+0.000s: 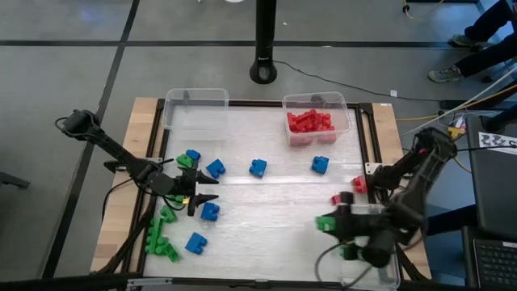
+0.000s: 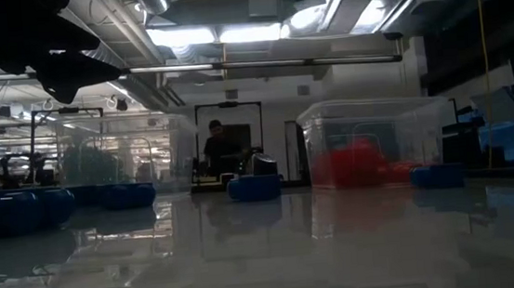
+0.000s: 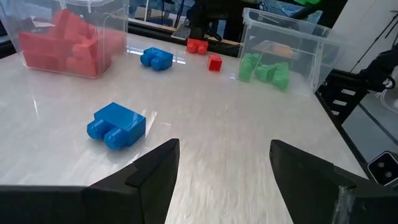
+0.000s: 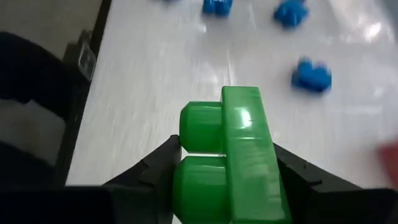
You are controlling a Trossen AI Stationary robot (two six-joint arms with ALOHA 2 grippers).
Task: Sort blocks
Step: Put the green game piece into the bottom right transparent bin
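Observation:
Blue blocks lie flat on the white table: [image 1: 258,167], [image 1: 320,165], [image 1: 215,168], [image 1: 210,212], [image 1: 195,241]. Green blocks [image 1: 161,236] are heaped at the near left. Two loose red blocks [image 1: 358,184] sit on the right. My left gripper [image 1: 206,198] is open at the left, well above the table, pointing right toward a blue block [image 3: 118,124]. My right gripper [image 1: 329,222] is at the near right, shut on a green block [image 4: 230,162]. My right gripper pinches the green block [image 1: 325,222] between its two fingers [image 4: 158,165], one on each long side. The studs [image 4: 199,127] face sideways and the block's end sticks out past the fingertips. The fingers point toward the table's left. The block looks lifted clear of the table.
A clear bin of red blocks [image 1: 315,121] stands at the far right, an empty clear bin [image 1: 195,105] at the far left. A clear bin with green blocks [image 3: 280,59] is at the near right, under my right arm. A black frame edges the table [image 1: 266,194].

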